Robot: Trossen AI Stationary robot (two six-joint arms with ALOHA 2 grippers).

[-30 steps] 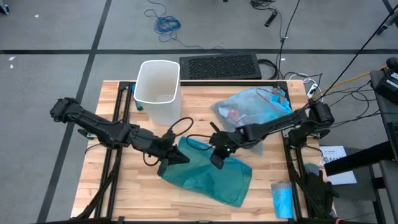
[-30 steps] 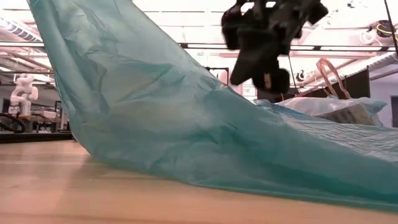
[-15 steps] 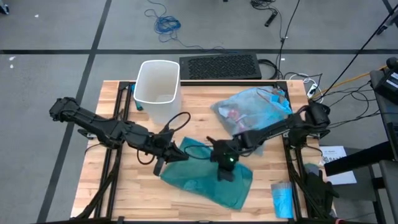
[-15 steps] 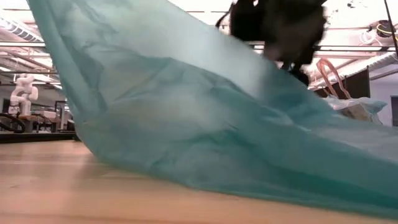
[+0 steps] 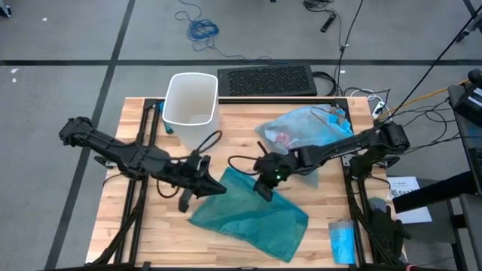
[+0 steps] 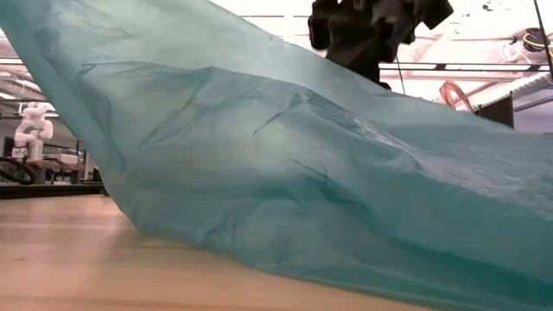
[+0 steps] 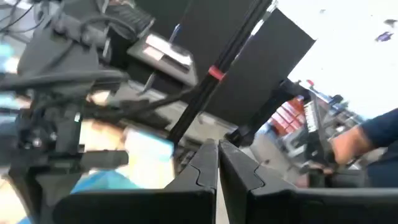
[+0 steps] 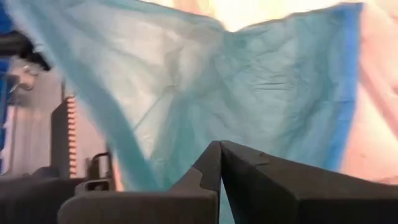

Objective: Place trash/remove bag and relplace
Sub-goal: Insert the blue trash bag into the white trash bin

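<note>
A darker teal-green bag [image 5: 252,220] lies spread over the table's near middle, its left part raised. My left gripper [image 5: 218,188] is shut at its far left corner, and my right gripper [image 5: 263,190] is shut at its far edge. The pale sky-blue bag [image 5: 309,129] lies bunched at the far right. Trash [image 5: 280,138] shows through it as a red patch. The white bin [image 5: 192,109] stands upright at the far left. My left gripper pinches the teal-green bag's far left corner [image 5: 227,179] between its two fingers, which reach in about level from the table's left. The film rises steeply to that corner [image 6: 34,34]; the near side of the bag stays on the table. My right gripper is shut at the bag's far edge [image 8: 205,134], slanting down from the right. Its own fingers [image 8: 249,180] hide the place of contact. The film spreads wide beyond the fingertips, and its upper edge [image 6: 346,86] runs just under the gripper.
A small folded blue packet [image 5: 341,242] lies at the near right corner. A black keyboard-like mat [image 5: 267,80] sits behind the table's far edge. Bare wood [image 5: 162,226] shows at the near left. Cables [image 5: 376,105] trail from the right arm's base.
My left gripper has risen with the bag's corner, so the teal-green film stands higher and wider on the left. My right gripper dipped toward the near edge onto the bag, then drew back up. The bag's near left part has spread toward the table's left.
</note>
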